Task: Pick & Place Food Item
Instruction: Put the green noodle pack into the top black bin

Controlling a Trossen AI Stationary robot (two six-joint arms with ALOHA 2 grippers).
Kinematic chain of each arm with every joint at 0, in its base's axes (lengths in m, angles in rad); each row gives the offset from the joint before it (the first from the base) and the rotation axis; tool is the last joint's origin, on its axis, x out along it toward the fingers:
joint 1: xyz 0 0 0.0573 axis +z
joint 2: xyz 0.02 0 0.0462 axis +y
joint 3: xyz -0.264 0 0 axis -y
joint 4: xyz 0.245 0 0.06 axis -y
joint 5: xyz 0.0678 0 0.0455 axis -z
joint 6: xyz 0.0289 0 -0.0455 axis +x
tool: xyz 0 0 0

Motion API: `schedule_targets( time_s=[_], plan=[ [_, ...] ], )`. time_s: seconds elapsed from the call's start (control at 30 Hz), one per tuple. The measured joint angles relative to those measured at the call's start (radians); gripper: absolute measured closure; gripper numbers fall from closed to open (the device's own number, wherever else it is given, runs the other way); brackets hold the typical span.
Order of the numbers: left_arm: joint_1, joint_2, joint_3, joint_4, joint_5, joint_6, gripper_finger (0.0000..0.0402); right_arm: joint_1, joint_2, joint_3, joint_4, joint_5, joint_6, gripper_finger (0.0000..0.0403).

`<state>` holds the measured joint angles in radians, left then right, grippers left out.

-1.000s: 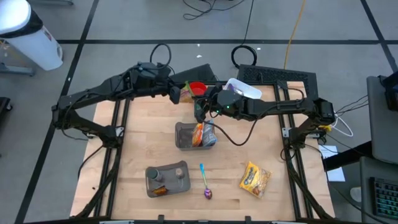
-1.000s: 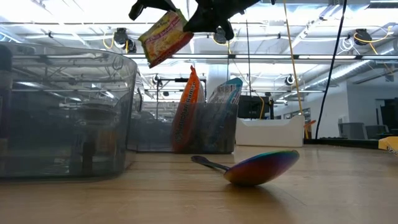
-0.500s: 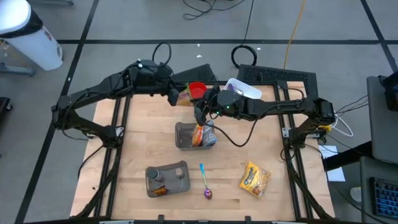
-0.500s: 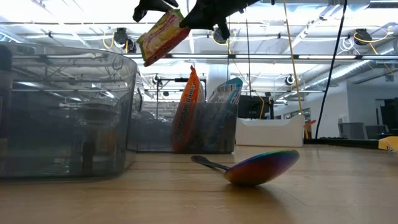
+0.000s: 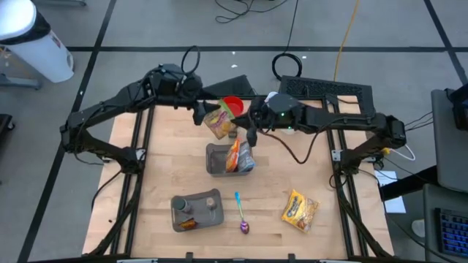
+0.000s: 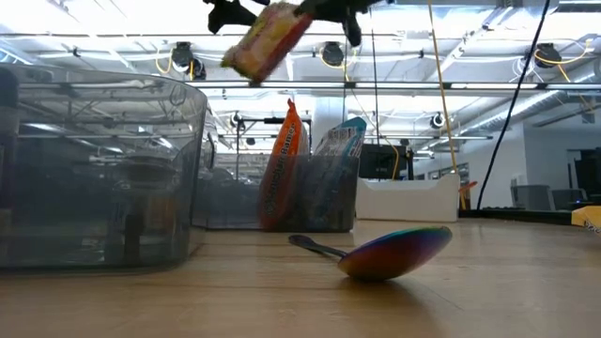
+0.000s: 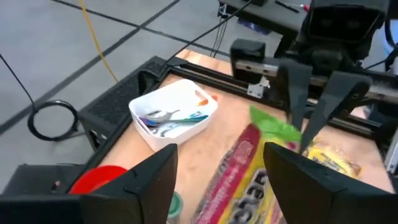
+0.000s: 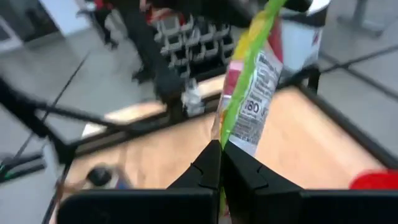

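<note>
The snack packet (image 5: 219, 121) hangs in the air above the table's far side, pinched by the right gripper (image 5: 235, 117); the left gripper (image 5: 199, 111) beside it stands spread. Below, a grey bin (image 5: 216, 160) holds upright packets (image 5: 238, 155). A white tray (image 7: 175, 114) holds utensils.

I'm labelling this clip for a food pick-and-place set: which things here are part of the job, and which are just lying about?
Part of the job:
- noodle packet, pinched by the right gripper
- left gripper, open beside it
- grey bin with snack packets

Lying about:
- rainbow spoon
- yellow snack bag
- white cutlery tray
- red bowl
- second grey bin
</note>
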<state>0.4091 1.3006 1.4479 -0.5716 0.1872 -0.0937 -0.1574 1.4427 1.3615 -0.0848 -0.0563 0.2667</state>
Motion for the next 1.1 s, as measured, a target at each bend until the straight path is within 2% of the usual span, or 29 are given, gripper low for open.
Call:
schedule_targets(
  time_s=[0.1,0.23,0.37,0.5,0.77,0.93,1.1],
  plan=[
    [0.008,0.000,0.000,0.006,0.007,0.014,0.0148,-0.009,-0.017,0.001,-0.027,-0.077,0.004,0.0403],
    [0.011,0.002,0.028,0.055,0.132,0.021,0.0147,-0.030,-0.038,-0.001,-0.091,-0.228,0.033,0.0403],
    [-0.022,0.030,0.130,0.039,0.154,0.073,0.0147,-0.040,-0.039,0.000,-0.112,-0.338,0.047,0.0403],
    [-0.043,0.096,0.266,-0.078,0.169,0.102,0.0146,-0.040,-0.038,0.000,-0.115,-0.416,0.039,0.0403],
    [-0.080,0.298,0.546,-0.372,0.240,0.159,0.0146,-0.040,-0.038,0.000,-0.112,-0.442,0.017,0.0403],
    [-0.098,0.412,0.689,-0.473,0.297,0.193,0.0146,-0.037,-0.038,0.000,-0.109,-0.473,0.006,0.0403],
    [-0.098,0.494,0.772,-0.528,0.388,0.163,0.0146,-0.031,-0.038,0.000,-0.109,-0.473,-0.011,0.0403]
  ],
)
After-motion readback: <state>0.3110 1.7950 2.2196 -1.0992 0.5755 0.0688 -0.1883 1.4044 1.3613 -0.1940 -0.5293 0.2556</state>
